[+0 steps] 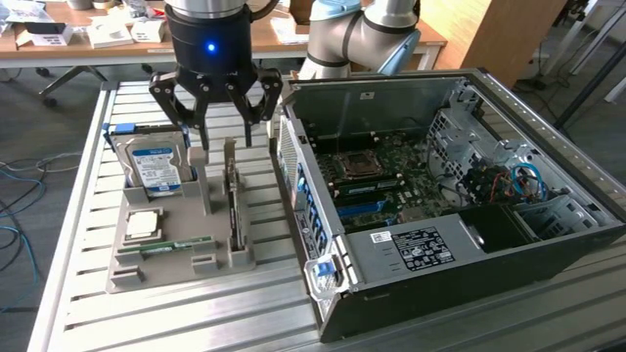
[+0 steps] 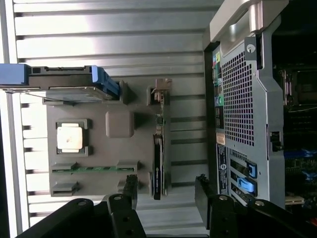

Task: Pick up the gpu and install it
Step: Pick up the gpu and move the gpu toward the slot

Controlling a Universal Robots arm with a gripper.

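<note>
"Two things, please: where was the gpu, and how did the jaws stand?"

"The gpu (image 1: pixel 234 202) (image 2: pixel 157 166) (a thin flat card, seen dark and edge-on) stood on its long edge in the slots of the flat grey plastic holder tray (image 1: pixel 181 216) (image 2: pixel 136 148). It ran along the tray side that faced the computer case, and it was seated there, not lifted. The black gripper (image 1: pixel 223 136) (image 2: pixel 166 188), with a blue light on its body, hung above the card. Its jaws were spread wide and held nothing. In the wrist view the card's edge ran toward the gap between the fingers (image 2: pixel 130 188), and none of them touched it."

"What else sat on that tray?"

"A boxy silver hard drive with a blue label (image 1: pixel 157 165) (image 2: pixel 59 82) stood upright in the tray corner away from the case. A square silver processor chip (image 1: pixel 144 224) (image 2: pixel 69 137) lay flat in a pocket on the drive's side of the tray. A narrow green memory stick (image 1: pixel 166 247) (image 2: pixel 91 169) stood on its long edge just past the chip, toward the tray's other end."

"And around the tray?"

"The tray rested on a slatted aluminium table (image 1: pixel 196 323) (image 2: pixel 99 39). A black and silver tower computer case (image 1: pixel 470 286) (image 2: pixel 242 99) lay on its side just beside the tray. Its side panel was off and its green motherboard (image 1: pixel 382 176) was showing. The card was on the tray, apart from that board."
</note>
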